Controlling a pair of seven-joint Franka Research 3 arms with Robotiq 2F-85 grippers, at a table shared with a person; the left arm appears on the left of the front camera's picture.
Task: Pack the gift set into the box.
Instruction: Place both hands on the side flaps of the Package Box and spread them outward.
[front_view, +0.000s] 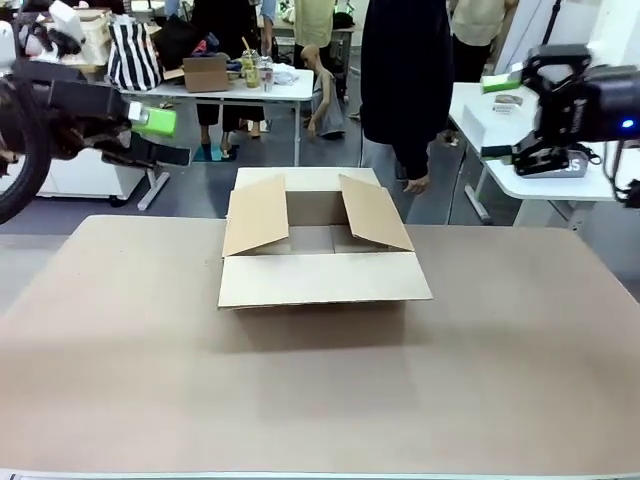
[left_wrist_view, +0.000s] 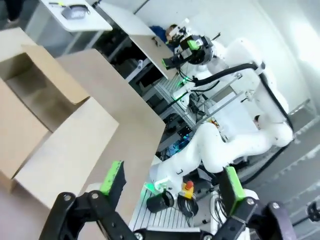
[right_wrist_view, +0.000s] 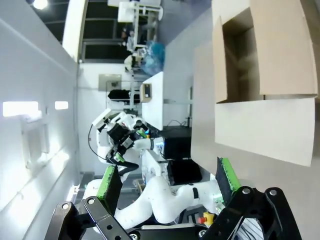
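Note:
The box (front_view: 320, 277) stands open at the middle of the table, its front and back flaps spread outward and its side flaps leaning inward, and the part of its inside that I can see is bare. The gift set is out of view. My left gripper (front_view: 160, 138) hangs open high at the far left, well away from the box. My right gripper (front_view: 497, 118) hangs open high at the far right. In the left wrist view the open gripper (left_wrist_view: 172, 180) holds nothing, and the box (left_wrist_view: 45, 115) lies to its left. In the right wrist view the open gripper (right_wrist_view: 167, 177) is also bare, with the box (right_wrist_view: 265, 75) above it.
A person in a dark top (front_view: 405, 80) stands behind the box, one hand (front_view: 415, 183) hanging down. The brown table top (front_view: 320, 400) stretches wide in front of the box. White tables (front_view: 520, 180) stand behind, one bearing a small brown box (front_view: 205, 72) and a striped bag (front_view: 133, 55).

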